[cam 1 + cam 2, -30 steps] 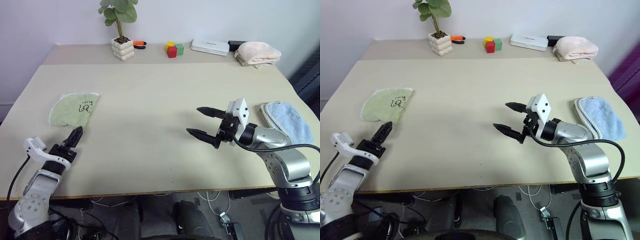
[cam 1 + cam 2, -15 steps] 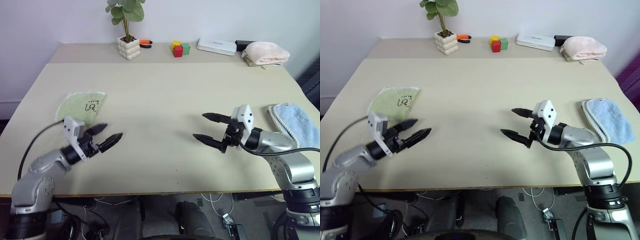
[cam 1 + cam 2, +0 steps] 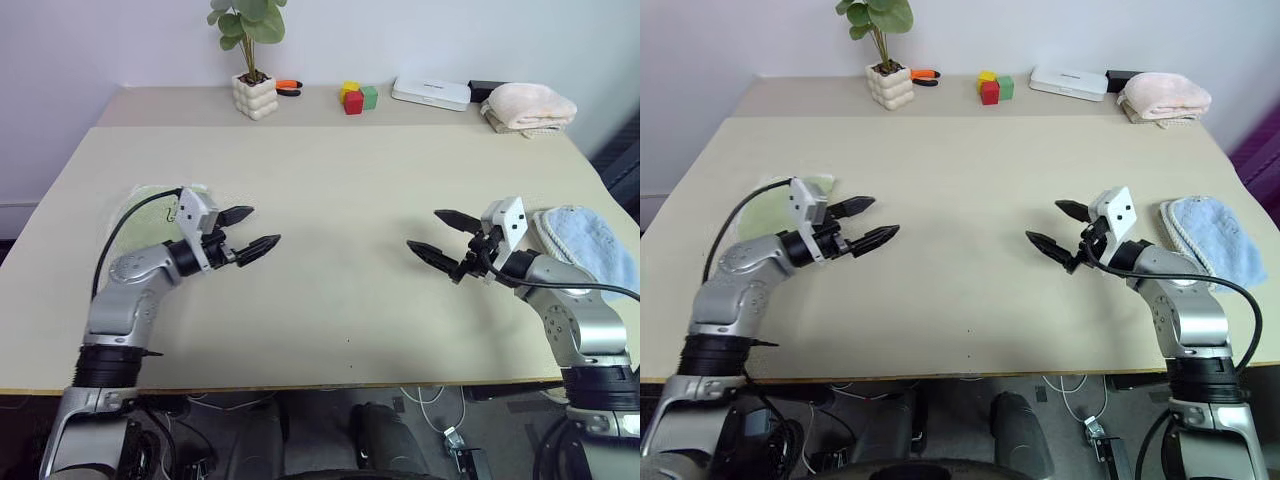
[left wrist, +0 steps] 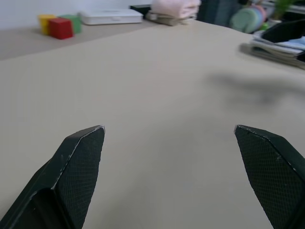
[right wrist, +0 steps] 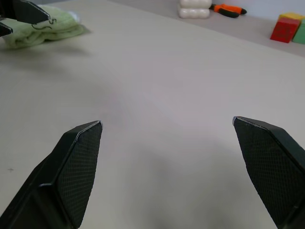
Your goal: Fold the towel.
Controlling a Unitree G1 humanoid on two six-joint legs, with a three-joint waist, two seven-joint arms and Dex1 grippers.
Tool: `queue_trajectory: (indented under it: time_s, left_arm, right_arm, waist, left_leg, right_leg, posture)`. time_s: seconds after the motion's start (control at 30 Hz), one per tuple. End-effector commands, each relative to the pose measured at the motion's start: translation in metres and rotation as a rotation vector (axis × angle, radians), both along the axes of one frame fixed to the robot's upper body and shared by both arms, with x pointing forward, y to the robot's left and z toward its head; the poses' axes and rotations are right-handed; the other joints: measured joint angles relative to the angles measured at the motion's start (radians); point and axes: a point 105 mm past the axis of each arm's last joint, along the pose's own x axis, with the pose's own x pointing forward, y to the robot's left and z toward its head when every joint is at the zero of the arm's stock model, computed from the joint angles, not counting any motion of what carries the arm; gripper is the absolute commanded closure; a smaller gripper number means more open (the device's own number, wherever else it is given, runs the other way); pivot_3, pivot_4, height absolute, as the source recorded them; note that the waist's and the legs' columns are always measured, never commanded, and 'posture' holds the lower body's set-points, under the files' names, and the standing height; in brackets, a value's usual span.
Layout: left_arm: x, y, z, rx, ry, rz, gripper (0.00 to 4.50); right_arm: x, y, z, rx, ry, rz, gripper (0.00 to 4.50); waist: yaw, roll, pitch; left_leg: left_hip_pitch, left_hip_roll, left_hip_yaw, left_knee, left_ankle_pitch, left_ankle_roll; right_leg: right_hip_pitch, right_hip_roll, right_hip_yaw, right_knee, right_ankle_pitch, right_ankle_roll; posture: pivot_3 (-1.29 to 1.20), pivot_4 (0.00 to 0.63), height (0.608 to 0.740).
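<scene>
Worktop (image 3: 330,170): towel (image 3: 820,185) lies behind my left gripper (image 3: 250,232)
Jaws: both wide, empty
Next: reach back, pinch hem

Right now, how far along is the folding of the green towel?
The green towel already lies folded over on the table, behind the left arm. Nothing is in hand: the left gripper and the right gripper are both open and empty, hovering over bare tabletop, apart from it. Whether another fold is left cannot be told.
</scene>
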Motion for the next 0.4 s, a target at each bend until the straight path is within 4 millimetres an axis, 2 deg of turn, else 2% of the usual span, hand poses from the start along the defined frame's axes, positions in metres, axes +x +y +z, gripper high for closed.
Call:
queue_trajectory:
  time_s: [0.03,0.1,0.2,0.4]
  left_arm:
    - [0.014,-0.004,0.017,-0.001,-0.066,-0.002,0.04]
    - [0.025,-0.004,0.019,-0.001,-0.072,0.014,0.04]
    - [0.030,-0.014,0.020,-0.029,-0.075,0.015,0.04]
    - [0.022,-0.021,0.012,-0.047,-0.056,-0.010,0.04]
  right_arm:
    - [-0.003,-0.008,0.026,-0.033,-0.087,-0.027,0.00]
    - [-0.006,-0.005,0.029,-0.042,-0.095,-0.028,0.00]
    - [-0.010,-0.013,0.027,-0.053,-0.088,-0.045,0.00]
    - [-0.015,-0.018,0.032,-0.076,-0.081,-0.054,0.00]
  waist:
    - [0.002,0.000,0.000]
    - [0.005,0.000,0.000]
    - [0.006,0.000,0.000]
    - [0.004,0.000,0.000]
  left_leg:
    - [0.000,0.000,0.000,0.000,0.000,0.000]
    - [0.000,0.000,-0.001,0.001,0.000,0.000]
    - [0.000,0.000,-0.001,0.001,0.000,0.000]
    - [0.000,0.000,0.000,0.001,0.000,0.000]
  right_leg:
    - [0.000,0.000,0.000,0.000,0.000,0.000]
    - [0.001,0.001,0.000,0.000,0.000,0.000]
    - [0.001,0.000,0.000,0.000,0.000,0.001]
    - [0.000,0.001,0.000,0.000,0.001,0.002]
  posture:
    - [0.00,0.150,0.740]
    - [0.00,0.150,0.740]
    - [0.00,0.150,0.740]
    - [0.00,0.150,0.740]
